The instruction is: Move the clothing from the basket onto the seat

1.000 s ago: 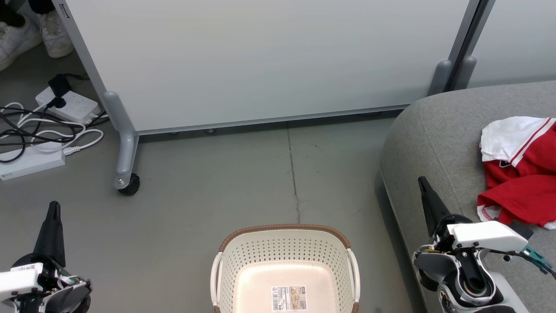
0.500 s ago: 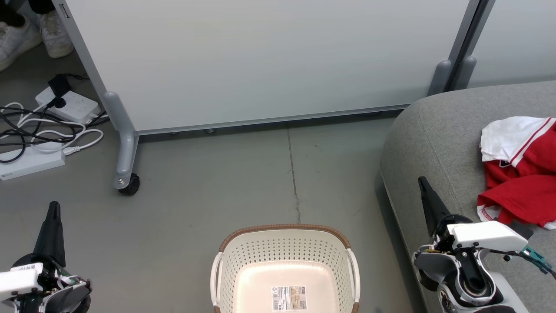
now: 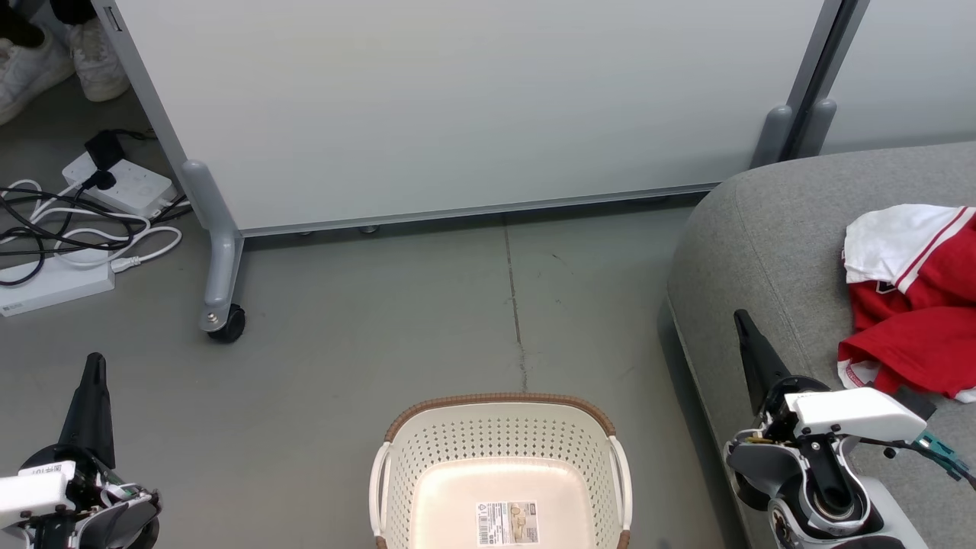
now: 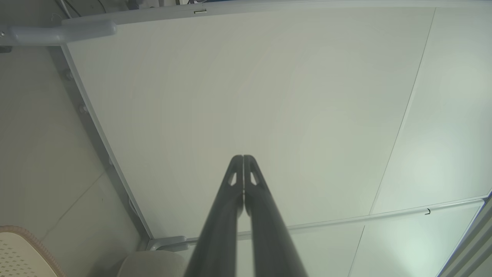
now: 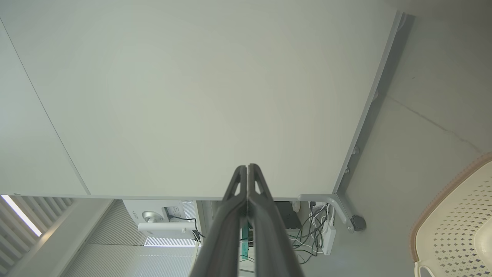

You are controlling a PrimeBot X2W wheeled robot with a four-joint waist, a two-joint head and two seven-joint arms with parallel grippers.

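The red and white clothing (image 3: 911,293) lies crumpled on the grey seat (image 3: 762,221) at the right. The white basket (image 3: 499,435) with a brown rim stands on the floor at bottom centre; its inside shows just a label on the bottom. Its corner also appears as basket (image 4: 17,250) and basket (image 5: 453,227) in the wrist views. My left gripper (image 3: 94,358) is at lower left, shut and holding nothing, fingers pressed together (image 4: 243,159). My right gripper (image 3: 738,316) is shut beside the seat's front edge, left of the clothing, with nothing in it (image 5: 247,169).
A white rolling partition (image 3: 457,107) on a castor (image 3: 227,324) stands behind the floor area. Power strips and cables (image 3: 84,221) lie at far left. A person's white shoes (image 3: 69,57) show at top left.
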